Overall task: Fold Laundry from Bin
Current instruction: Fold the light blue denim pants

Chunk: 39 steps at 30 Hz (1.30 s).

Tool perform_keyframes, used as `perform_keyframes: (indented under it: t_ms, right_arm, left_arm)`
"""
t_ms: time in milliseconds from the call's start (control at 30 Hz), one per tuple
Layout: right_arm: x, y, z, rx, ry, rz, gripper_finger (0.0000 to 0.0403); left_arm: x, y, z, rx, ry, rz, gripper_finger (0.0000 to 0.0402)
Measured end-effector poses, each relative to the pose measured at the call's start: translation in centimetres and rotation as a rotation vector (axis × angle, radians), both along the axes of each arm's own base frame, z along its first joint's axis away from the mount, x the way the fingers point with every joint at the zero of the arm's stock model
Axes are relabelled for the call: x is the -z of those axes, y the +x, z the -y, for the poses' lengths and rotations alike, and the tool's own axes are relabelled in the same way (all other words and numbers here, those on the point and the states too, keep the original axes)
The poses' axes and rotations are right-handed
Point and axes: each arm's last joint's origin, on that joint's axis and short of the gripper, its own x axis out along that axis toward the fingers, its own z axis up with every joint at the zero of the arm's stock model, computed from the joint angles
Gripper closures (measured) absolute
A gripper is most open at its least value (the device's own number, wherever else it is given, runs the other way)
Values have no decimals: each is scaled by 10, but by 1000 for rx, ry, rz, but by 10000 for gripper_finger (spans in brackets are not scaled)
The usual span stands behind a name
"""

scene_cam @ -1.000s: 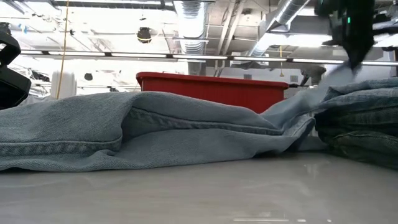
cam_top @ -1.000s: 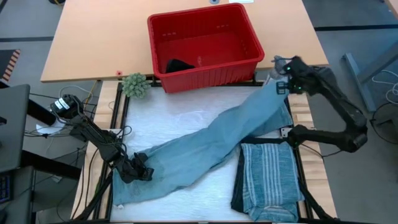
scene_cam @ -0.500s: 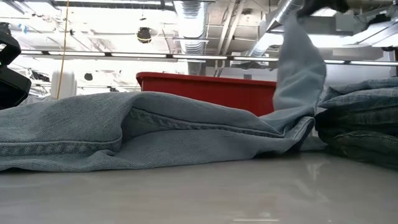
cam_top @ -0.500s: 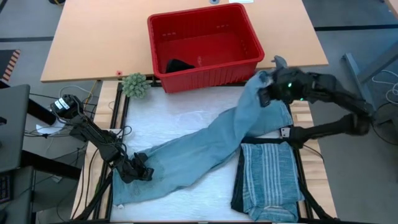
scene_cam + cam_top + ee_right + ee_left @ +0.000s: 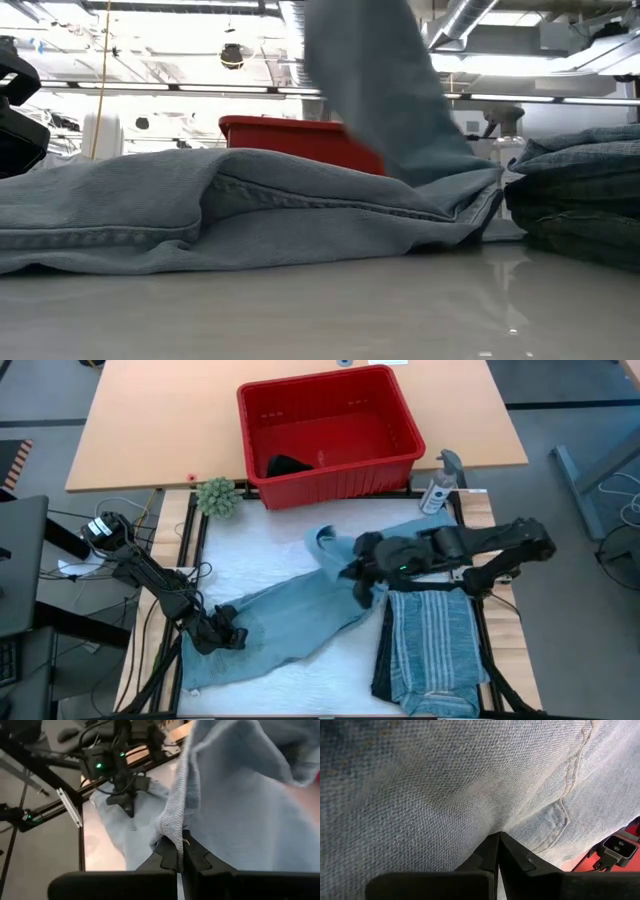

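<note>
Your right gripper (image 5: 362,572), clamped on the jeans' (image 5: 290,610) leg end, has swung from beside the red bin (image 5: 330,430) toward mid-table, so the fold is underway. Your left gripper (image 5: 222,635) stays pinched on the waist end, far from the bin.

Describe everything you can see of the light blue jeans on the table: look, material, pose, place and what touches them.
The jeans are pale blue denim with stitched seams and a back pocket. They lie diagonally across the white table, in front of the red bin. The left claw is shut on the waist end, pinning it down. The right claw is shut on the leg end, lifted and folded back over the middle. The striped shirt lies beside them.
</note>
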Motion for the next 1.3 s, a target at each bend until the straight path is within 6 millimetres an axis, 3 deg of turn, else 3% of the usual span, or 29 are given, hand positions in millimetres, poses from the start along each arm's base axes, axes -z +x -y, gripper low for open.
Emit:
perform_keyframes:
  t_ms: [267,433,733,900,1000,1133,1300]
  right_arm:
    - [16,47,-47,-141,-7,-33,380]
    - [55,82,-72,-138,35,-59,380]
    - [125,136,-93,-93,154,-58,380]
    - [143,151,-101,-84,174,-43,380]
    - [159,157,-104,-134,144,-86,352]
    - [168,160,-101,-128,124,-124,285]
    - [143,157,-83,-153,135,-82,211]
  left_arm:
    - [0,1,0,-20,-4,10,400]
    - [-1,1,0,-4,7,21,400]
    - [-6,5,4,43,33,59,400]
    - [-14,11,7,19,85,137,400]
    - [-18,14,8,-1,113,174,400]
    - [-22,17,10,-4,117,194,400]
    - [-27,19,13,19,125,202,400]
